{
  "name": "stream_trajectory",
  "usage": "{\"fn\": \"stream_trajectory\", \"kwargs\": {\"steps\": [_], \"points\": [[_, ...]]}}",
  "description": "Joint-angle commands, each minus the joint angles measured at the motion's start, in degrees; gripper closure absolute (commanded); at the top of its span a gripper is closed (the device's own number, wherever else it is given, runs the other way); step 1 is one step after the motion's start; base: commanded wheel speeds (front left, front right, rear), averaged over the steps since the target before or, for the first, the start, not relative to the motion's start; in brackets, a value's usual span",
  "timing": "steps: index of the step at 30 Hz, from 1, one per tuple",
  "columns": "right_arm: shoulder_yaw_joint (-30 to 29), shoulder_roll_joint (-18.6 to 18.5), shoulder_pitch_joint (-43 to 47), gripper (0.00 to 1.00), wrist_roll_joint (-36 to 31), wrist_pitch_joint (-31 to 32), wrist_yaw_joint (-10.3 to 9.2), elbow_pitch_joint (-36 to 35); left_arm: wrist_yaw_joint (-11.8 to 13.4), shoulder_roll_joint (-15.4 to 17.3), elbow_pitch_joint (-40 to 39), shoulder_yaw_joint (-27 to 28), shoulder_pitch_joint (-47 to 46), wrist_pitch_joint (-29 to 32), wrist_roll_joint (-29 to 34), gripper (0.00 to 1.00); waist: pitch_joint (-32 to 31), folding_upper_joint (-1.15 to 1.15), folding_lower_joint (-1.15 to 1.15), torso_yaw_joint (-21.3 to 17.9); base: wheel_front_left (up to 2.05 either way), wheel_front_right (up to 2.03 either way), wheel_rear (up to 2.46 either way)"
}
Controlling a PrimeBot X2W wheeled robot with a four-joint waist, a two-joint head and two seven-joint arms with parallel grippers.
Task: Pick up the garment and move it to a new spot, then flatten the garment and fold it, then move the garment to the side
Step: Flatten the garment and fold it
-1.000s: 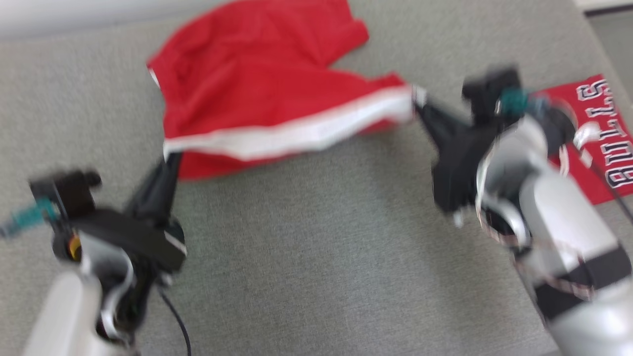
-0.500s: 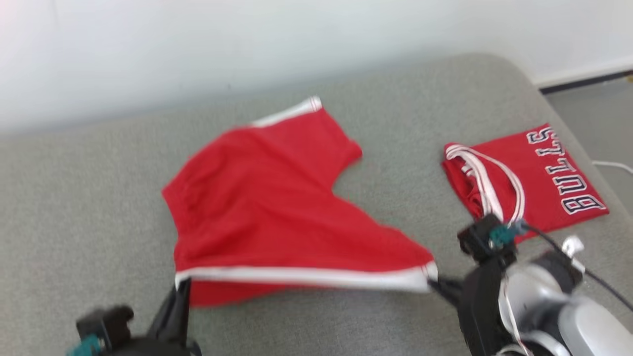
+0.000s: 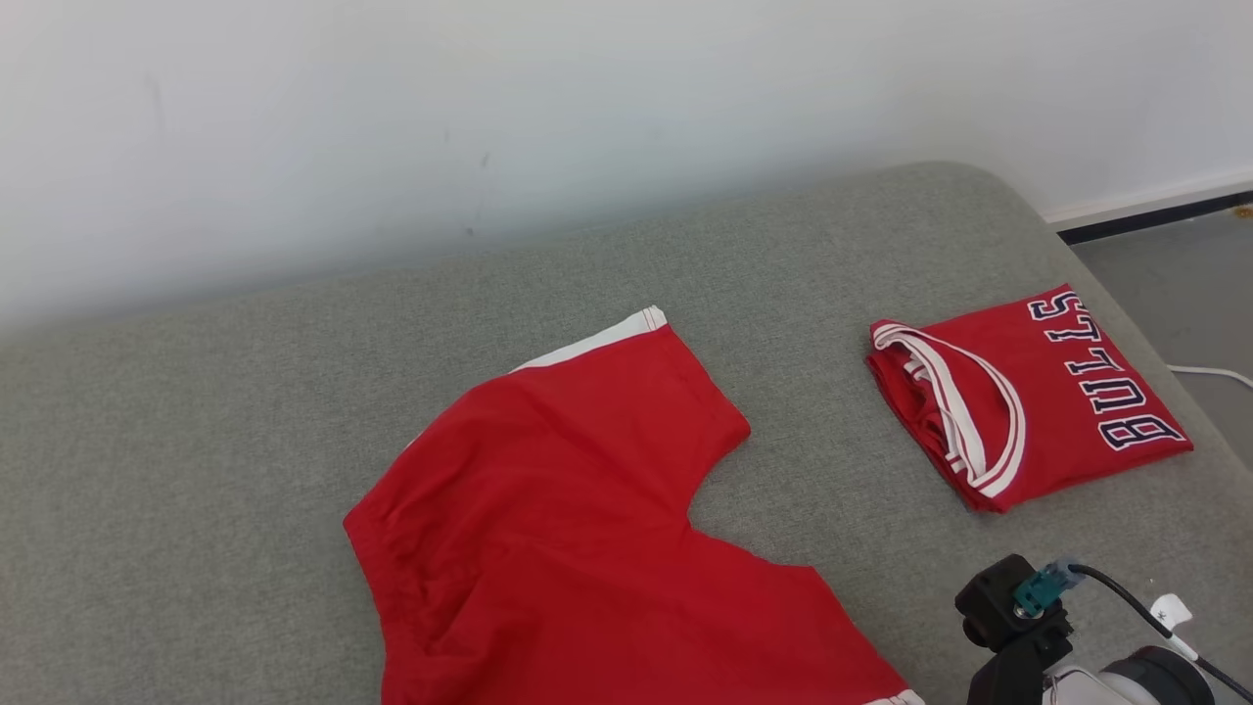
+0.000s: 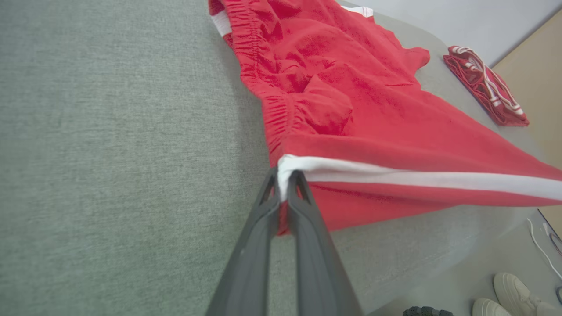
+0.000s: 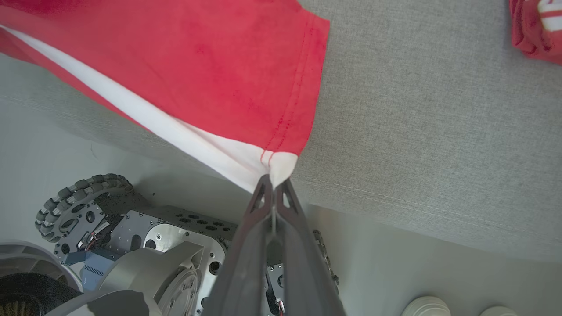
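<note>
Red shorts (image 3: 587,509) lie spread on a grey cushion (image 3: 196,441), held along one side by two robot grippers. The left gripper (image 4: 286,177) has its two dark fingers pressed together on the waistband end of the white side stripe (image 4: 417,177); the elastic waist runs away ahead of its tips, bunched and wrinkled. The right gripper (image 5: 273,182) is clamped tight on the hem end of the same stripe. Between the grips the stripe is stretched nearly straight and raised off the cushion, while the cloth beyond the fingertips rests on it. Under the right gripper's fingers the cushion's front edge drops to the floor and the robot's wheeled base (image 5: 74,197), so that corner seems to hang at or just past the edge. A folded red jersey (image 3: 1028,401) lettered BULLS lies well beyond the right gripper, apart from the shorts.

The step appears to be laying the shorts flat. To do it well, both grips should stay closed and the stripe taut. Carry both ends forward together, away from the robot, until the held edge is over the cushion, then lower them evenly. The creases ahead of the left gripper likely need an outward pull before release. Stay clear of the jersey
</note>
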Motion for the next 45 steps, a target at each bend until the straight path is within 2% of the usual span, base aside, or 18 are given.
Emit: {"fn": "stream_trajectory", "kwargs": {"steps": [1,2,7,11,16,25,33,41,45], "points": [[-0.99,-0.06,1.03,1.0,-0.63,0.37,-0.17,-0.05,0.26,1.92,-0.29,-0.32,0.94,0.39,2.09,1.0,-0.13,0.01,0.0,0.44,0.0,0.0,0.0],[-1.5,-0.01,1.51,1.0,-0.97,0.46,-0.17,-0.23,0.52,2.98,-0.43,-0.91,1.46,0.65,3.4,1.0,-0.15,0.01,0.0,0.63,0.0,0.0,0.0],[-1.92,0.26,1.5,1.0,-1.52,-0.75,-0.17,-1.64,-0.24,3.58,-2.22,-1.74,2.32,1.24,3.16,1.0,-0.05,0.01,0.0,1.79,0.0,0.0,0.0],[-1.31,0.01,-2.41,1.0,-2.92,-4.39,-0.17,-1.48,-0.74,3.27,-3.94,-1.71,-0.15,1.81,2.4,1.0,0.78,0.01,0.0,2.69,0.0,0.0,0.0],[-1.09,1.1,-9.15,1.0,-4.68,-8.79,-0.17,2.12,-0.59,2.27,-4.01,-1.4,-5.25,2.93,1.64,1.0,2.55,0.01,0.0,4.13,0.0,0.0,0.0],[-0.89,3.64,-22.78,1.0,-7.92,-17.44,-0.17,12.64,0.05,-0.6,-1.1,-2.1,-17.04,4.61,2.15,1.0,6.95,0.01,0.0,6.87,0.0,0.0,0.0],[0.9,5.73,-34.25,1.0,-11.94,-26.8,-0.17,24.35,2.13,-3.1,2.19,-2.83,-26.71,5.73,4.1,1.0,12.11,0.01,0.0,9.21,0.0,0.0,0.0],[0.8,8.34,-41.34,1.0,-14.71,-33.46,-0.17,33.7,4.51,-5.28,4.8,-2.66,-32.18,4.47,5.52,1.0,15.82,0.01,0.0,11.0,0.0,0.0,0.0],[0.8,8.94,-44.86,1.0,-17.29,-37.35,-0.17,37.9,4.6,-5.69,5.99,-2.71,-34.91,4.6,5.64,1.0,17.4,0.01,0.0,11.88,0.0,0.0,0.0]]}}
